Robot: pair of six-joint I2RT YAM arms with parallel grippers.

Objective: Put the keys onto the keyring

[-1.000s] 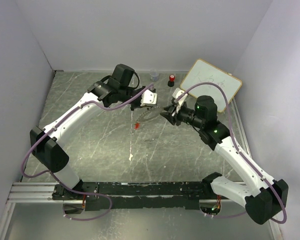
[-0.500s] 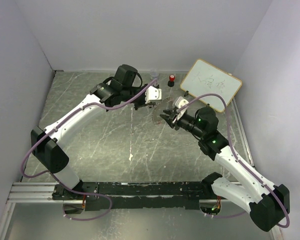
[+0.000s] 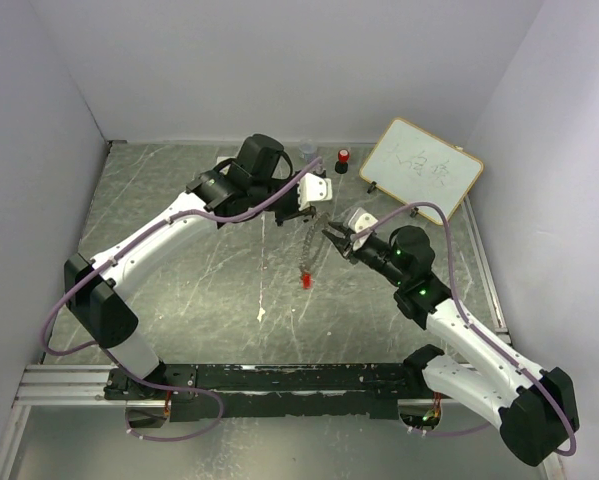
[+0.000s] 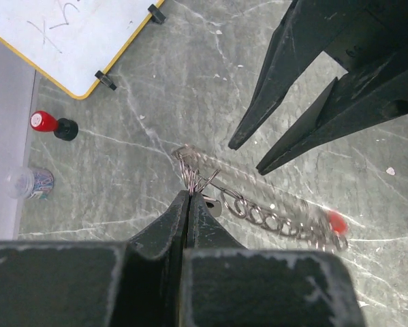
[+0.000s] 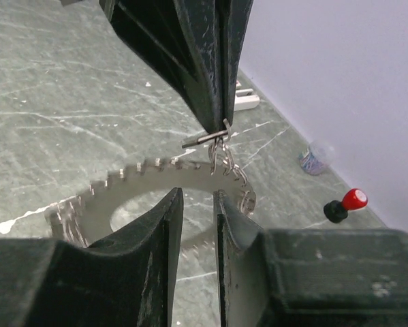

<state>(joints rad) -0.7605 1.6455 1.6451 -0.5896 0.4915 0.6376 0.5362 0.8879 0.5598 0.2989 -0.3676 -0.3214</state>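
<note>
My left gripper (image 4: 188, 194) is shut on the keyring (image 4: 195, 177), a bunch of thin wire loops held above the table. From the loops dangles a jagged, link-like metal band (image 3: 309, 245) that ends in a red-headed key (image 3: 306, 283), blurred in the left wrist view. A small flat silver piece (image 5: 197, 141) sits at the loops; I cannot tell if it is a key. My right gripper (image 5: 197, 195) is open with a narrow gap and nothing in it, just below and in front of the loops (image 5: 222, 158). No black-headed key shows.
A red-topped black cylinder (image 3: 343, 160) and a small clear cup (image 3: 307, 150) stand near the back wall. A whiteboard (image 3: 421, 168) leans at the back right. White walls close in the table on the left, back and right.
The left gripper has barely moved, and the band and red key still hang. The right gripper has narrowed.
</note>
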